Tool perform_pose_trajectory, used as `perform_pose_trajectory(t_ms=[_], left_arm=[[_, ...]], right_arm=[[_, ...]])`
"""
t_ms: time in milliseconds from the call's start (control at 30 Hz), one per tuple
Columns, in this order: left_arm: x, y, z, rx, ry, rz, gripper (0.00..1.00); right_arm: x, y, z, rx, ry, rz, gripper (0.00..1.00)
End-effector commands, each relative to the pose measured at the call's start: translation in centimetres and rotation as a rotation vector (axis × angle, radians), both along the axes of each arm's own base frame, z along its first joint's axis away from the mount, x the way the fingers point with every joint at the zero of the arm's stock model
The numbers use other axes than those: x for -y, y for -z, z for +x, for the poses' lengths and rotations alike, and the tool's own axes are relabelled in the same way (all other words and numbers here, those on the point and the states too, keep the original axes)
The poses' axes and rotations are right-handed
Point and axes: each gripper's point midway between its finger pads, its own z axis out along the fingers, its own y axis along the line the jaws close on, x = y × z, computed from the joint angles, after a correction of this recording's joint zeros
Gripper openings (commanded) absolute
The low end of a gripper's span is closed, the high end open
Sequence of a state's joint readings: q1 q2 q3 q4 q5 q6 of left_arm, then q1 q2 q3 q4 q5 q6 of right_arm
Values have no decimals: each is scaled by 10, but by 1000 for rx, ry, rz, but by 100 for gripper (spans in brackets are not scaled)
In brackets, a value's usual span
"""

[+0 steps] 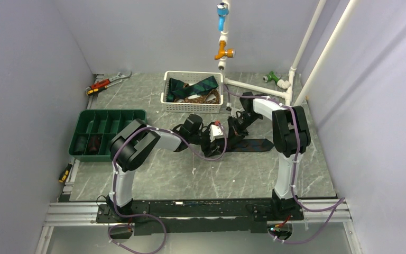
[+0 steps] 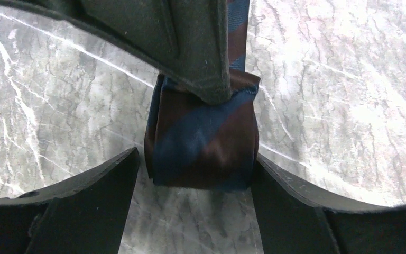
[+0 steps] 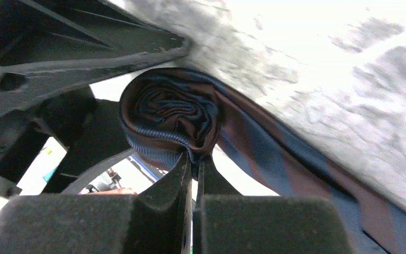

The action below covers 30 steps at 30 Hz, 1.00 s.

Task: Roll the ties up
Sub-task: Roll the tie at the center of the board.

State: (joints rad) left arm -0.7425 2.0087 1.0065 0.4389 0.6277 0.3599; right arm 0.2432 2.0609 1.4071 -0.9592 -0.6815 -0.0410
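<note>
A navy-and-maroon striped tie [image 2: 201, 143] sits part-rolled near the worktop's [image 1: 190, 174] centre, the right gripper [image 3: 193, 159] clenched on the coil's outer layer and the left gripper [image 2: 195, 156] released, flanking it. Rolling looks midway, and next the left likely must grip and turn the coil. The flat tail lies parallel to the near edge, pointing toward the right edge.

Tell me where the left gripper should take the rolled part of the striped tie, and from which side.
Squeeze the tie roll across its two bare flanks, coming in low from the left with the left gripper straddling it. The right gripper pinches the roll's far edge and the loose tail runs out that way, so only the flanks look free.
</note>
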Motion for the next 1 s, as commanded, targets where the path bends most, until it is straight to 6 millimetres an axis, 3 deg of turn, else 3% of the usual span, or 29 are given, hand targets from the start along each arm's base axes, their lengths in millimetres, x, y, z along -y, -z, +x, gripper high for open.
perform_pose_trajectory(t_ms=[0,200,533,767,967], left_arm=[[5,2,-10,-52,33,-48,82],[17,0,-10,-55,49,-96,86],[49,-10,-8,-67,63,-165,84],[56,5,-2,-100,21,-149,79],[56,12,-9,-130,46,-154,76]], right_arm=[[61,72,17,97,-57,-379,0],[67,75,22,126,-69,-434,0],[46,88,26,128,-91,-428,0],[35,91,25,101,-65,-376,0],[29,93,27,89,-49,-356,0]])
